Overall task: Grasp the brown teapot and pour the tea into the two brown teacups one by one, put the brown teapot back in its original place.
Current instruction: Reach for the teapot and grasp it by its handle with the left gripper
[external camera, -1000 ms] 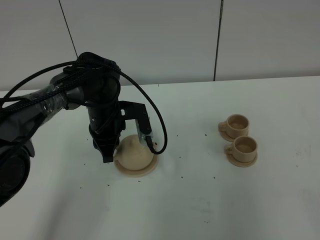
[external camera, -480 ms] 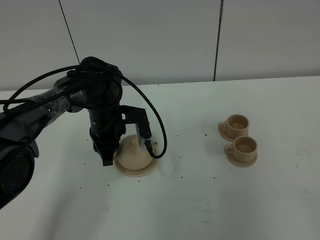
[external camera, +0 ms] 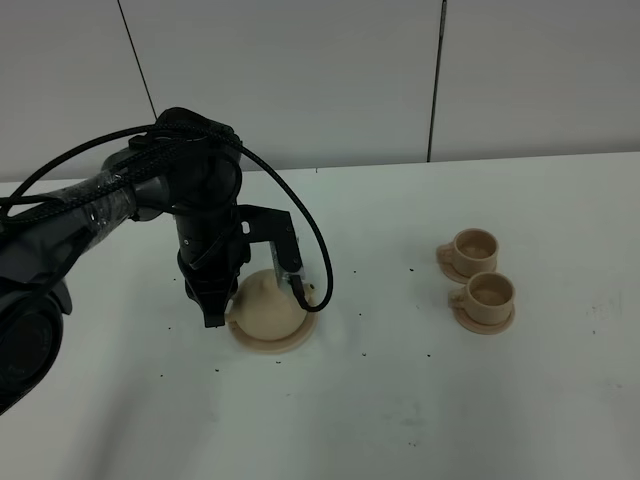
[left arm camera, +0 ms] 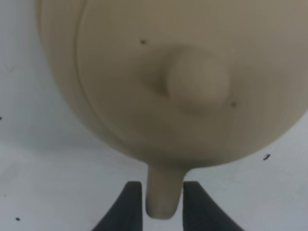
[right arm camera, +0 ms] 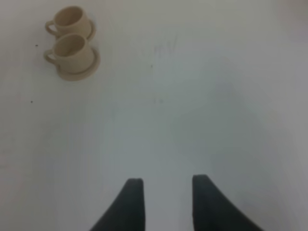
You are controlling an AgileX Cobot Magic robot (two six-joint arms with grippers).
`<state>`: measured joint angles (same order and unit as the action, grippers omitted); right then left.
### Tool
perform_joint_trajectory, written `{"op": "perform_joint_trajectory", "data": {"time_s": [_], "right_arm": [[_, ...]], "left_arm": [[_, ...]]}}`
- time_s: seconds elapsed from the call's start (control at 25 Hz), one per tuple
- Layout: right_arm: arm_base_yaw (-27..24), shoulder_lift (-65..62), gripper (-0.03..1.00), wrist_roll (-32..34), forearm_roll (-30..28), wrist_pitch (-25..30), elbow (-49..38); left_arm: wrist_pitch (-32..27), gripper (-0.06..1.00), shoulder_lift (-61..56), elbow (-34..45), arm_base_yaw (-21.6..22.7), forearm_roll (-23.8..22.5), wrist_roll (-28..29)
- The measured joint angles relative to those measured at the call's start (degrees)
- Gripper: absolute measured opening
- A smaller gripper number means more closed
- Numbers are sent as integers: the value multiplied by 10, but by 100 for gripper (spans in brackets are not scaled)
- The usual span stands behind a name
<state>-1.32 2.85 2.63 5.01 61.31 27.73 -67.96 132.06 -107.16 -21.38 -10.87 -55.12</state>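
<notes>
The brown teapot (external camera: 268,302) sits on its flat round saucer plate (external camera: 272,343) at the left centre of the white table. My left gripper (external camera: 218,312) is down at the teapot's left side. In the left wrist view the gripper (left arm camera: 163,186) has its two dark fingers (left arm camera: 129,207) pressed close on either side of the teapot's loop handle (left arm camera: 163,199), below the knobbed lid (left arm camera: 197,83). The two brown teacups (external camera: 474,246) (external camera: 490,293) stand on small saucers at the right. They also show in the right wrist view (right arm camera: 68,18) (right arm camera: 72,51). My right gripper (right arm camera: 167,179) is open and empty above bare table.
The white table (external camera: 400,400) carries several small dark specks. A grey panelled wall stands behind it. The left arm's black cable (external camera: 318,250) loops over the teapot. The right arm is out of the exterior view.
The left arm has only shifted slightly around the teapot. The teapot stays on its saucer plate and the cups have not moved.
</notes>
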Motion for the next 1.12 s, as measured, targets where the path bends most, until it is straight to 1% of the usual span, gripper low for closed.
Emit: {"op": "perform_joint_trajectory", "data": {"time_s": [0.48,0.84,1.12], "right_arm": [[0,0,24,0,0,0,0],[0,0,24,0,0,0,0],[0,0,24,0,0,0,0]], "left_arm": [[0,27,-3,0,0,1,-1],[5,21,-3,0,0,3,-3],[14,21,-3,0,0,19,-13]]}}
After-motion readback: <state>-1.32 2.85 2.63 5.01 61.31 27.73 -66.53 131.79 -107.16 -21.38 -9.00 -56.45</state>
